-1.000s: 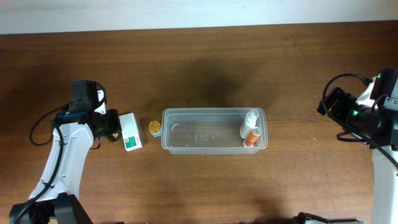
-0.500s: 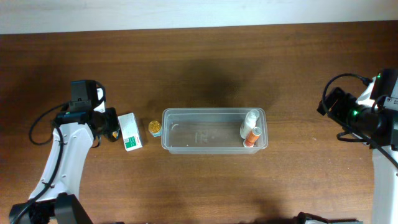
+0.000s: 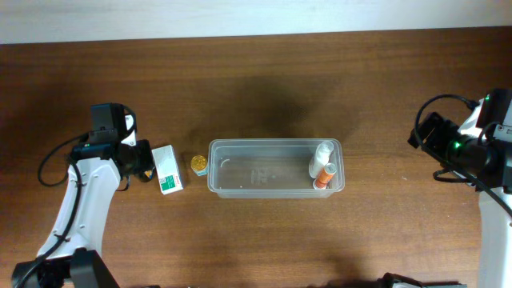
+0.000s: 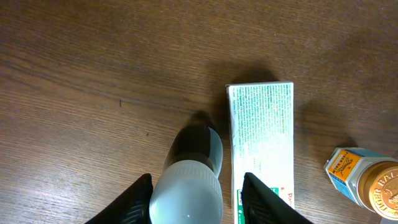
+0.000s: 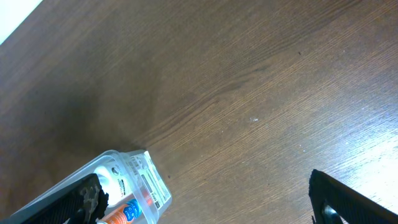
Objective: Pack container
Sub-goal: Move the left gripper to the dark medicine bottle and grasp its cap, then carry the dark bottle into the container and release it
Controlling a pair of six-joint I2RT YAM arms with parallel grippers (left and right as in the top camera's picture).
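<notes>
The container (image 3: 276, 142) is a long clear bin in the middle of the table. It holds a white bottle (image 3: 322, 152) and an orange tube (image 3: 323, 174) at its right end, and its corner shows in the right wrist view (image 5: 134, 180). My left gripper (image 3: 144, 162) is left of the white-and-green carton (image 3: 168, 169). In the left wrist view my left gripper (image 4: 196, 186) is open around an upright dark bottle with a white cap (image 4: 196, 146). The left jaw is at the cap and the right jaw stands clear of it. My right gripper (image 5: 208, 199) is open and empty.
The carton (image 4: 261, 143) lies right beside the dark bottle. A small gold-lidded jar (image 3: 198, 163) stands between the carton and the container's left end and also shows in the left wrist view (image 4: 373, 186). My right arm (image 3: 472, 152) is at the table's right edge.
My left gripper has closed slightly beside the carton. Nothing else has visibly moved.
</notes>
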